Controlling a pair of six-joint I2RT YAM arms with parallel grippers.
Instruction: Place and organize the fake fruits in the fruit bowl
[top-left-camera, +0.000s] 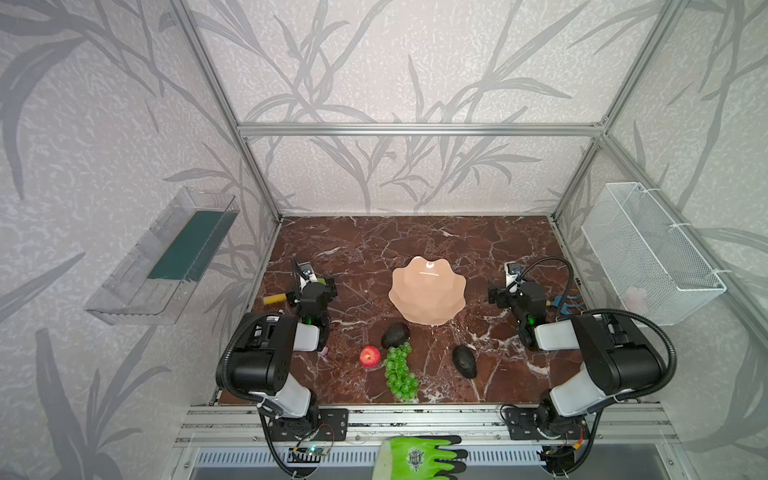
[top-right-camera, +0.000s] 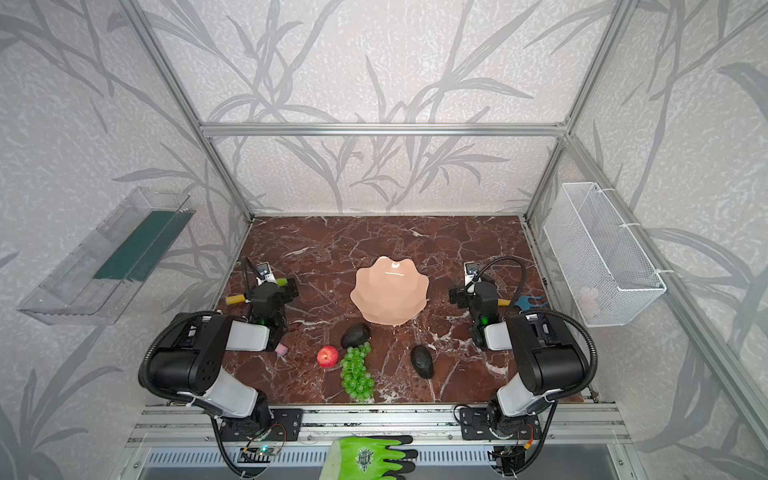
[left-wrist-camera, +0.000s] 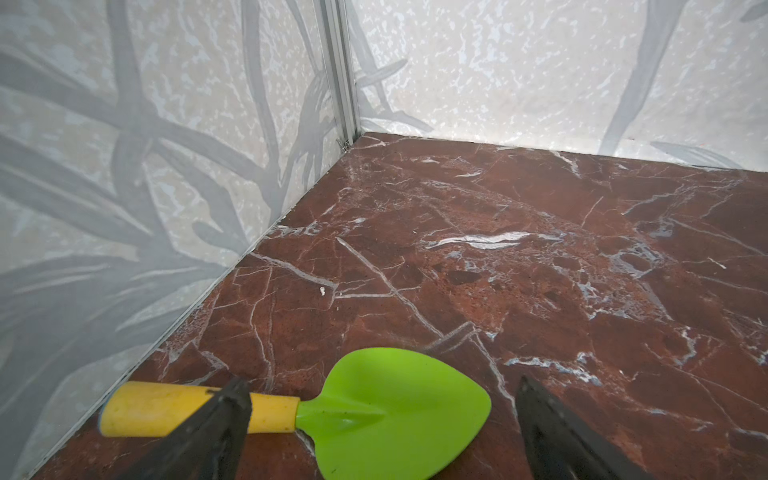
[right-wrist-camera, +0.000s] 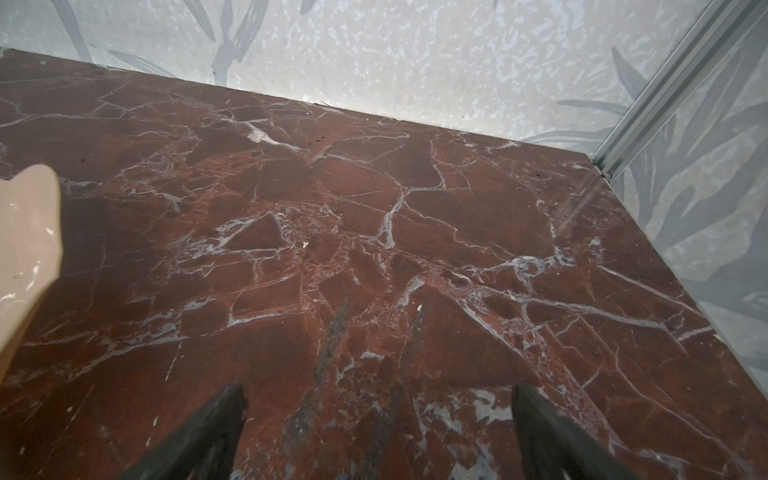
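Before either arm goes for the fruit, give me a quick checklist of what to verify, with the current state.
1. Left end effector open, empty: ok.
2. Right end effector open, empty: ok.
3. Apple, grapes, left avocado, right avocado uncovered, outside the bowl: ok.
4. Bowl opening faces up: ok.
5. Spade out of the left end effector's way: not ok, lies right under it.

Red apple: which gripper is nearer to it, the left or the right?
Left. The left gripper is behind the apple, slightly left, over the toy spade; the right gripper is far right, beside the fruit bowl.
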